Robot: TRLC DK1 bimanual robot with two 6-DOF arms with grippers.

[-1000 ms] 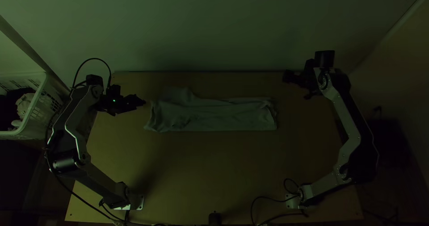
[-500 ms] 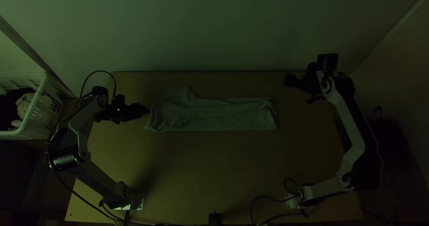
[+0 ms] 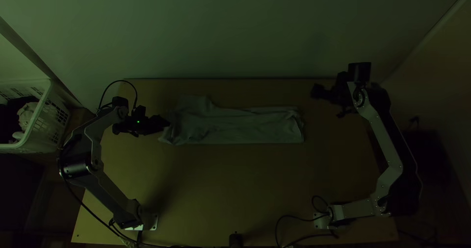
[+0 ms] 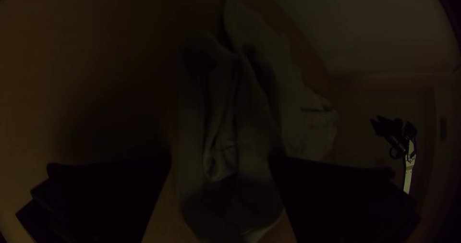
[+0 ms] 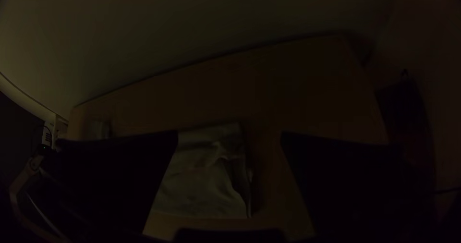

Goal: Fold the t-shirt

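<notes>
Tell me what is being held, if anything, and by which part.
Nothing is held: the left gripper is open at one end of the t-shirt, the right gripper open off the other.

Top view: a light wooden bench (image 3: 245,179) abuts a plain pale wall (image 3: 235,32) along its far edge. Beside its left side stands a white plastic basket (image 3: 49,111) with slotted walls, cut off by the view's edge; it contains dark cloth (image 3: 12,118) and a bunched pale cloth (image 3: 26,114). A small dark object (image 3: 235,240) sits at the middle of the near edge. Beyond the right side lies a dark form (image 3: 429,152), too dim to identify.
</notes>
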